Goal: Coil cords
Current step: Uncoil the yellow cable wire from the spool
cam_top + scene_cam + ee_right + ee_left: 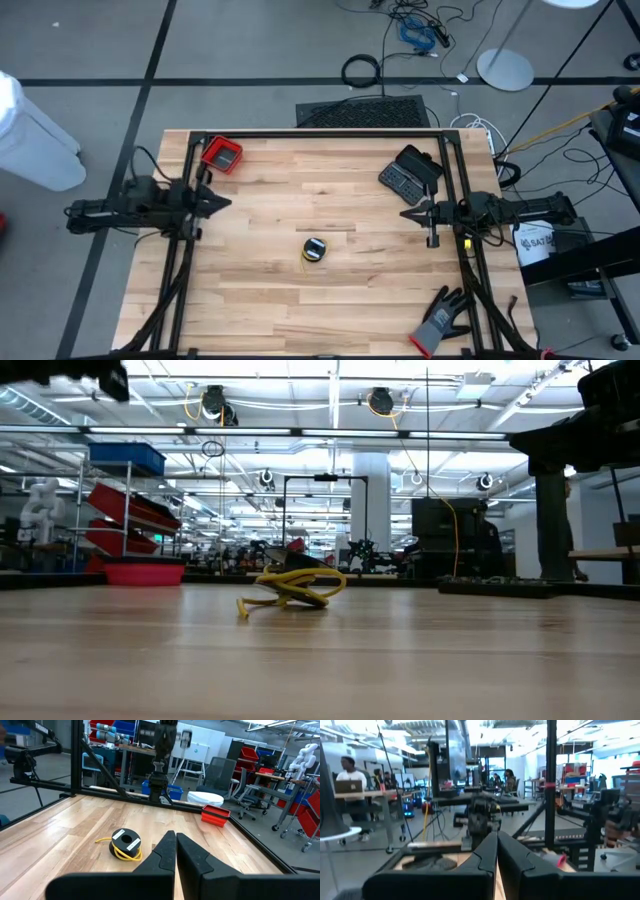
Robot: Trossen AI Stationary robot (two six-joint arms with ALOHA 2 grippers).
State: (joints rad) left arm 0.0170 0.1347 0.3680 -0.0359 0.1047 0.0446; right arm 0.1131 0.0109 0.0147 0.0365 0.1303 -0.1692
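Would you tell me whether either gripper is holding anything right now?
Nothing is held. The left gripper and right gripper are shut on nothing; the cords lie on the table.

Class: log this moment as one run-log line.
cords: coiled, mid-table | left hand: shut, empty, left edge | right hand: shut, empty, right side

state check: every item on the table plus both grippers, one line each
cords: yellow, looped around a black spool, mid-table, not held
left gripper: shut, empty, at left edge
right gripper: shut, empty, at right side
red bin: upright, back left
black case: lying open, back right
glove: lying flat, front right
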